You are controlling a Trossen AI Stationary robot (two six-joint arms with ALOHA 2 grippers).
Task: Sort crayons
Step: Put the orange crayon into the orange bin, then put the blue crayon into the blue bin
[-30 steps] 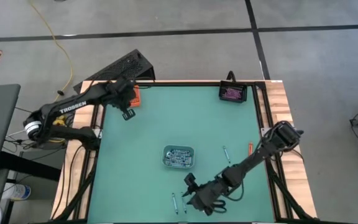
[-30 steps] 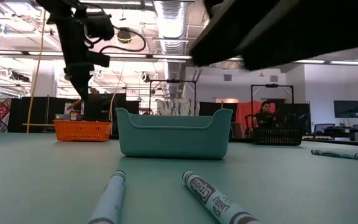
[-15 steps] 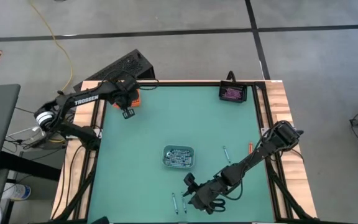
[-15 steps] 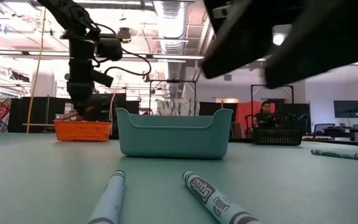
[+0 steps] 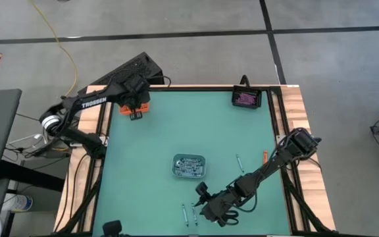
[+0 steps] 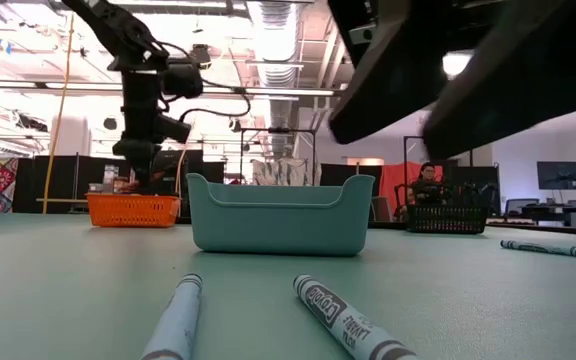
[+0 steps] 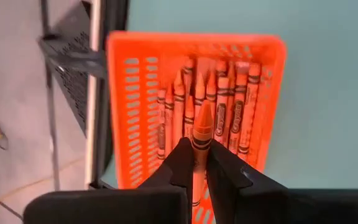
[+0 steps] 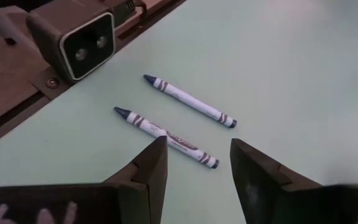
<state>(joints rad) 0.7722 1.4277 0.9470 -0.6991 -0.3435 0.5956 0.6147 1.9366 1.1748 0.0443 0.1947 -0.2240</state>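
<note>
An orange crayon is clamped between the left gripper jaws, above the slotted orange plastic basket. Two paper-wrapped blue crayons are seen on the bench beyond the right gripper jaws, held apart.

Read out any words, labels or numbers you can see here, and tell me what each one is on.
"TROSSEN": white letters on the left arm, high view.
Wrapper print on the grey-blue crayon: too blurred to read.
Labels on the orange crayons in the orange tray: too small to read.
</note>
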